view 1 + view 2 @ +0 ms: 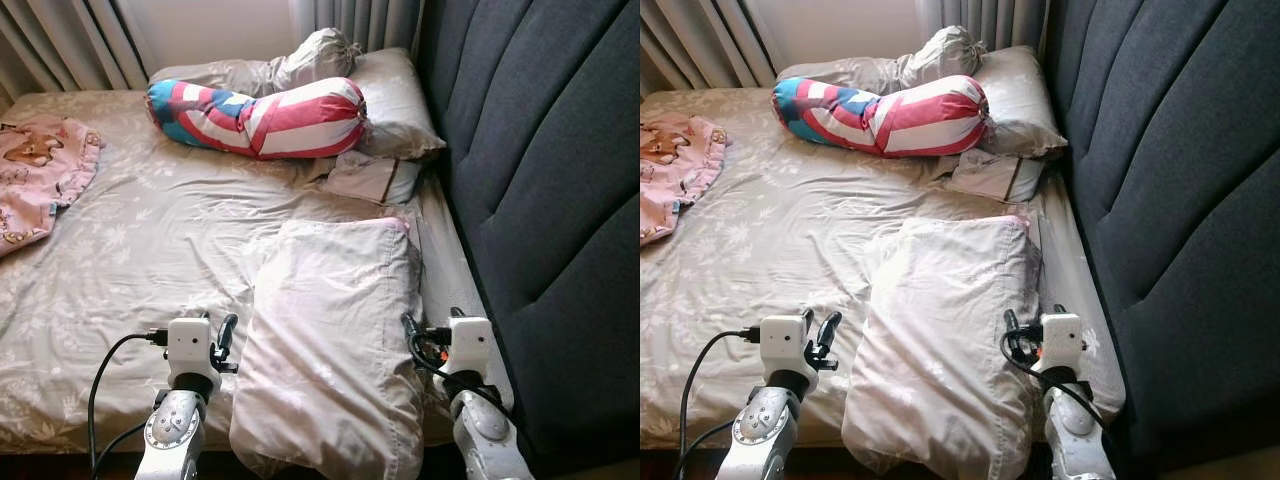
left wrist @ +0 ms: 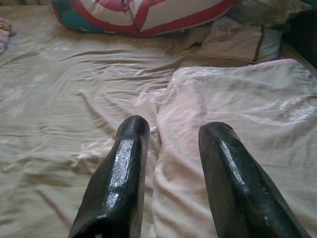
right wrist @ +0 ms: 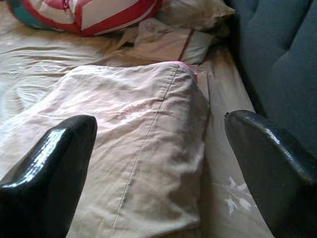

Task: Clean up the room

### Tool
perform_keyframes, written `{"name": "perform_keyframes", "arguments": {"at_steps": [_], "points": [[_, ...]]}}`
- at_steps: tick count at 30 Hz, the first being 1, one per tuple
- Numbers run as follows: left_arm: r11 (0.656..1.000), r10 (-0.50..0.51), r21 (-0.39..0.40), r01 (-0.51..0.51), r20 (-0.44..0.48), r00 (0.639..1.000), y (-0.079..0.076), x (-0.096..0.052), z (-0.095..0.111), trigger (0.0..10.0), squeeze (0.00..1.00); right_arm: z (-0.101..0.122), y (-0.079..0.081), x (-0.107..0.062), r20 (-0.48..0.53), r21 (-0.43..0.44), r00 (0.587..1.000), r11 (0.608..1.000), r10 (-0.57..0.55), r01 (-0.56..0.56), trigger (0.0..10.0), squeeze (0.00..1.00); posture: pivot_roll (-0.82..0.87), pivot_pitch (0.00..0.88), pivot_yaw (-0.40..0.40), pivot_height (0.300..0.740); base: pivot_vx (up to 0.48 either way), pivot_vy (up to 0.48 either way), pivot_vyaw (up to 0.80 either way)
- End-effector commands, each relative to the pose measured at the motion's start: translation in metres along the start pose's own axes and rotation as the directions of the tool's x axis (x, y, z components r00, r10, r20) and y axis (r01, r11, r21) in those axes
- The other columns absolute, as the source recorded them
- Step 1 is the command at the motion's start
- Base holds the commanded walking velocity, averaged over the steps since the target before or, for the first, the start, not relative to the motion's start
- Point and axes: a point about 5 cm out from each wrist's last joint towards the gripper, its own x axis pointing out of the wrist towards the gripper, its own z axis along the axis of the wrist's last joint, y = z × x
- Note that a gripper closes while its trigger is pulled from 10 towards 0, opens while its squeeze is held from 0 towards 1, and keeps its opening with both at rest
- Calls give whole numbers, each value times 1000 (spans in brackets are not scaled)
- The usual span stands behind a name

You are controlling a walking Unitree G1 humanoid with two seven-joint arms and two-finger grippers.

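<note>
When going for the pale pillow (image 1: 330, 340), lying flat on the bed sheet (image 1: 150, 250) beside the dark padded headboard (image 1: 540, 180) with its near end hanging off the edge, take hold of both long sides at once. Looks soft, light and floppy, so likely to sag if held by one corner. Left gripper (image 2: 176, 128) with fingers apart at the pillow's left side; right gripper (image 3: 161, 124) with fingers wide apart over its right side.

Pillow (image 1: 335, 340) on the bed (image 1: 150, 240) before me, hanging over its near edge, my left claw (image 1: 226, 335) at its left side, my right claw (image 1: 409, 328) at its right, bolster (image 1: 260, 115) behind, headboard (image 1: 550, 200) right, blanket (image 1: 40, 175) far left.
</note>
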Motion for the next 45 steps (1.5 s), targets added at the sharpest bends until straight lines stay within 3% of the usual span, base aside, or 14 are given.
{"name": "perform_keyframes", "arguments": {"at_steps": [1,16,35,45], "points": [[1000,-2,6,2,-13,1000,1,-2,-3,10000,0,-3,-2,-3,-8,7,1000,1000,-16,16,10000,0,-128,98,14,740,0,0,0],[1000,-9,7,9,-13,1000,2,-1,-3,10000,0,-5,2,-3,-22,8,1000,1000,-10,10,10000,0,-129,101,14,740,0,0,0],[1000,-16,4,16,-7,1000,0,-1,-2,10000,0,-7,4,-5,-26,10,1000,1000,-8,8,10000,0,-130,105,11,740,274,0,0],[1000,-26,4,26,-11,1000,1,4,0,10000,0,-9,7,-4,-38,15,999,1000,0,0,10000,0,-128,106,8,740,0,0,0]]}}
